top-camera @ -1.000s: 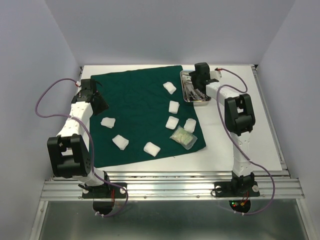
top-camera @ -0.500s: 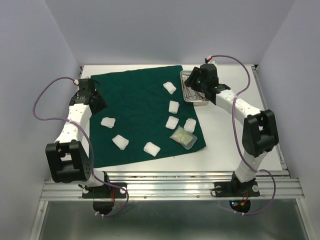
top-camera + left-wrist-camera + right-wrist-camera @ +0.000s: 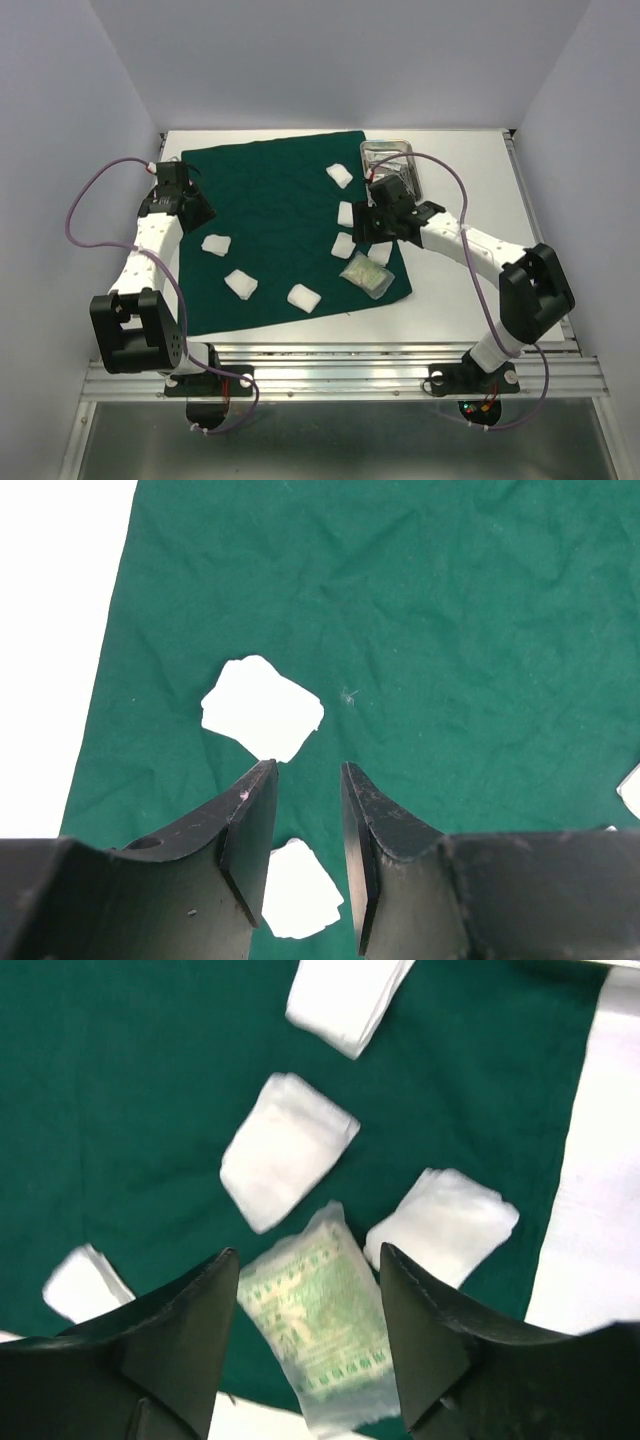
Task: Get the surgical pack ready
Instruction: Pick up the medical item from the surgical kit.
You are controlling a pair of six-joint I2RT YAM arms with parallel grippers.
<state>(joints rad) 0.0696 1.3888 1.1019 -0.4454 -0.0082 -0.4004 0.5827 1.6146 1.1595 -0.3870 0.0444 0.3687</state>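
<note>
Green cloth fills a modest part of the overhead view. The drape (image 3: 280, 220) lies spread over the left and middle of the white table (image 3: 480, 290), with seven white gauze pads (image 3: 240, 284) scattered on it. The sealed packet (image 3: 365, 273) sits near its near right corner. Only from above do I get the steel tray (image 3: 392, 158) plainly. It stands at the far edge, touching the drape's far right corner, and I cannot make out its contents beyond a metal glint.

From above I cannot judge how far either claw is open, but the wrist cameras show it. The left claw (image 3: 197, 205) hangs over the drape's left border. Its own camera shows the left claw (image 3: 305, 815) with a narrow gap between the fingers and nothing in it. One gauze pad is ahead of the tips and another lies below them. The right claw (image 3: 380, 228) reaches in over the drape's right side, between the tray and the packet. Its camera shows the right claw (image 3: 308, 1275) spread wide and gripping nothing. The packet (image 3: 320, 1335), clear plastic with green print, lies on the cloth framed between the fingers, and gauze pads (image 3: 288, 1150) surround it.

Pale lavender walls (image 3: 90, 120) close in three sides. An aluminium rail (image 3: 340, 375) runs along the near edge and carries both arm bases. Purple cables (image 3: 85, 205) loop off the arms.
</note>
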